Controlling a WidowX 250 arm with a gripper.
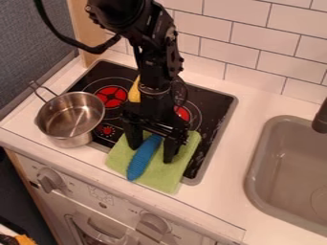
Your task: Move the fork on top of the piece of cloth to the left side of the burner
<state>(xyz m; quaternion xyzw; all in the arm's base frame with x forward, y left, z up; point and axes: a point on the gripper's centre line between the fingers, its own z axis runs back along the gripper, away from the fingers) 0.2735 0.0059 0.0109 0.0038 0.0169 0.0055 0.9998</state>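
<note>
Hob (218, 106): fork (144, 158) btwn spread jaws, on cloth (165, 178).

Blue fork (142, 161), upper end behind the tool (152, 153); sink (281, 177) cut off

Your robot arm (153, 57) is black nearly all over, with chunky, bumpy parts. Think of your view as a clock. Between 11 and 12 o'clock, you have a big, round joint (118, 9) with little pale screw dots. A fat black cable (70, 42) bends like a noodle between 10 and 11. Near 1 o'clock, you can see thin, dark wires (183, 91) in a loop. Your gripper (152, 153) is black too, with two long, blocky fingers (170, 148).
</note>
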